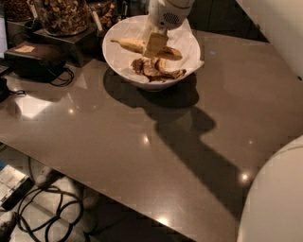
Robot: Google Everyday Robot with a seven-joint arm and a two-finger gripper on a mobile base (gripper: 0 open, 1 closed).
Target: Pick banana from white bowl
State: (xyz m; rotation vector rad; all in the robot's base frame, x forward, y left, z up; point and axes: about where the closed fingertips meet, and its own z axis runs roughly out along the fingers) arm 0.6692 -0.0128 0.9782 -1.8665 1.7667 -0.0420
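Note:
The white bowl (141, 81) stands at the back of the table, lined with crumpled white paper (187, 41). The pale-yellow speckled banana (129, 44) is held in my gripper above the bowl, pointing left to right. Dark brown peel scraps (156, 69) lie in front of it. My gripper (155, 45) reaches down from the top of the view to above the bowl and sits right at the banana's middle, covering that part of it.
A glass jar of nuts (61, 14) stands on a black stand (71, 41) left of the bowl. A dark pouch with a cable (33, 57) lies at the far left. Cables (52, 204) lie on the floor below the table's front edge. My white arm body (277, 198) fills the lower right corner.

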